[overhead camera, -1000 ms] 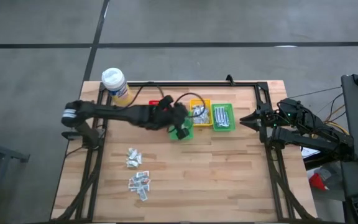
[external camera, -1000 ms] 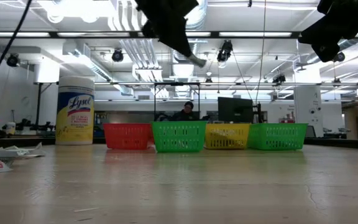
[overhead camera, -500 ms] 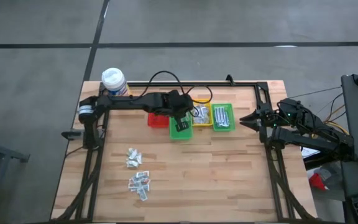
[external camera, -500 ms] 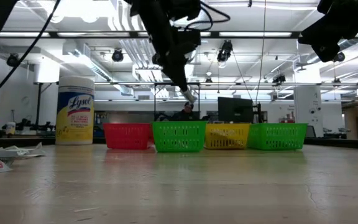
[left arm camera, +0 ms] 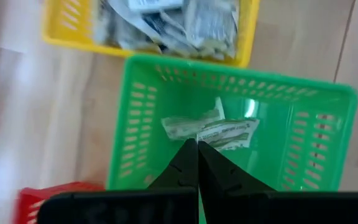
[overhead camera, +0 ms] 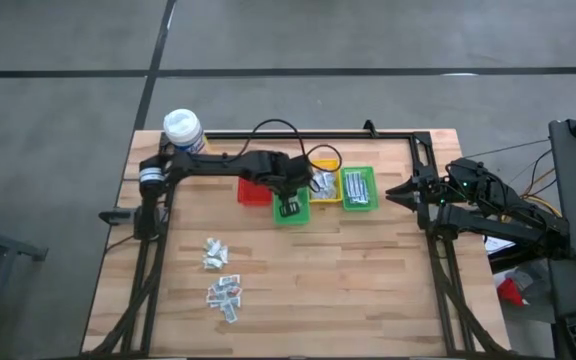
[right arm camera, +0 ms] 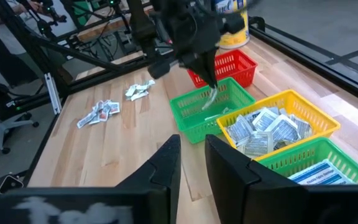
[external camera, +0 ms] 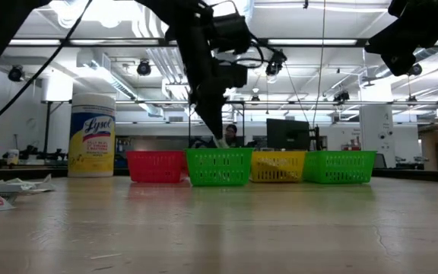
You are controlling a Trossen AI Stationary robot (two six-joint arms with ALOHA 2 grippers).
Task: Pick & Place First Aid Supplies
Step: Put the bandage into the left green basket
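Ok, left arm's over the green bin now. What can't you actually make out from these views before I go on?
- Left gripper: fingers shut; left wrist view doesn't settle whether they still pinch the sachet in the green bin.
- Red bin: looks empty in the right wrist view, left arm across it in the high view, solid wall in the low view.
- Loose packets on the table: print too small, high view.
- Right gripper: parked at the table's right edge.

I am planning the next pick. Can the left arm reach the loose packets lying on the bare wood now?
Probably yes. The left gripper is shut above the near green bin, and the loose packets lie on that arm's side of the table with nothing between. The right gripper waits at the far edge.
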